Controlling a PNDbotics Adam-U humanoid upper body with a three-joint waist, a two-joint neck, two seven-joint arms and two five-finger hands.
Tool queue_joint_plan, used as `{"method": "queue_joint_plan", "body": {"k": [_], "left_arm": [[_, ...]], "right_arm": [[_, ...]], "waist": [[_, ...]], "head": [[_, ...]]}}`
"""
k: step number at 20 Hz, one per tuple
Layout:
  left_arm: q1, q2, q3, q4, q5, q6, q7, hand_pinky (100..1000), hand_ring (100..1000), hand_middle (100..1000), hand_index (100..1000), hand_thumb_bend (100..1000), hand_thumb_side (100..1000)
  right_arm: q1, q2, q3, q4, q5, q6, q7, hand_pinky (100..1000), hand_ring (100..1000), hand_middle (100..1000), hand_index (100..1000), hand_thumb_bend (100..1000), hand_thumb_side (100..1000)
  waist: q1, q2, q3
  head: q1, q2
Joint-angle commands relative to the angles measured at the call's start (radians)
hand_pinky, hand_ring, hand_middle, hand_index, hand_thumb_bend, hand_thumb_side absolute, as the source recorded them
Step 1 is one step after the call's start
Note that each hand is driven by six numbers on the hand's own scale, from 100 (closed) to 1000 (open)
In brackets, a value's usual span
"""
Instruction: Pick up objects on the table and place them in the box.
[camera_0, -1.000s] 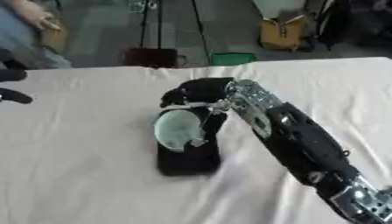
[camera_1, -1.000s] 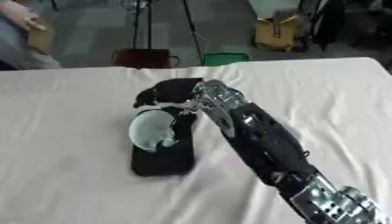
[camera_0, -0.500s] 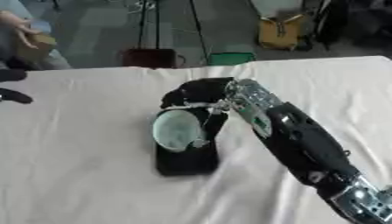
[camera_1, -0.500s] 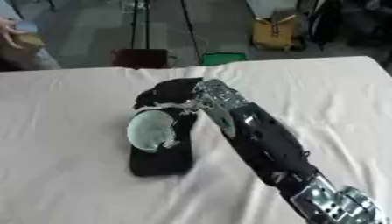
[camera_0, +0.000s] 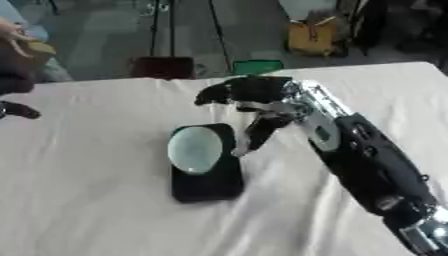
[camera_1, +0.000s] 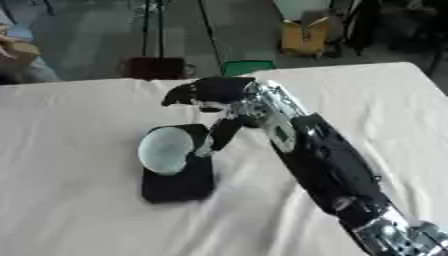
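White cloth covers the worktop (camera_0: 79, 200), and near its middle, a little toward the near edge, lies a small black box (camera_0: 208, 177), a low rectangular tray whose long axis runs from the near edge to the far edge, tilted slightly. A pale greenish-white round bowl (camera_0: 194, 149), its hollow inside showing, sits in the far half of the box; whether it rests flat or leans on the left wall I cannot tell. Just beyond and to the right, the right robot hand (camera_0: 254, 95) hangs over the far right corner of the box, its fingers released and spread, one finger (camera_0: 249, 135) reaching down to the box's right rim beside the bowl, holding nothing. By my reading the object is already placed and the hand is letting go. The risk now is that the lowered finger catches the rim or the object as the arm lifts away, dragging the light box across the cloth or tipping the object out over the wall. At the far left edge a dark shape (camera_0: 17, 110), possibly the left robot hand, barely shows; its state cannot be told.
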Motion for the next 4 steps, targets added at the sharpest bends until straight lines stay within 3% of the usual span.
{"method": "queue_joint_plan", "body": {"k": [1,4], "left_arm": [[-0.002,0.028,0.014,-0.015,-0.005,-0.003,0.007,634,787,832,897,176,939],[0.003,0.031,0.018,-0.012,-0.009,-0.004,0.012,634,787,832,897,175,943]], "right_arm": [[0.003,-0.063,-0.027,-0.058,-0.056,0.036,0.012,914,900,952,1000,677,643],[0.03,-0.091,-0.044,-0.066,-0.078,0.063,0.016,909,897,951,1000,677,637]], "waist": [[0.001,-0.019,-0.003],[0.002,-0.017,-0.012]], "head": [[0.018,-0.013],[0.04,-0.016]]}}
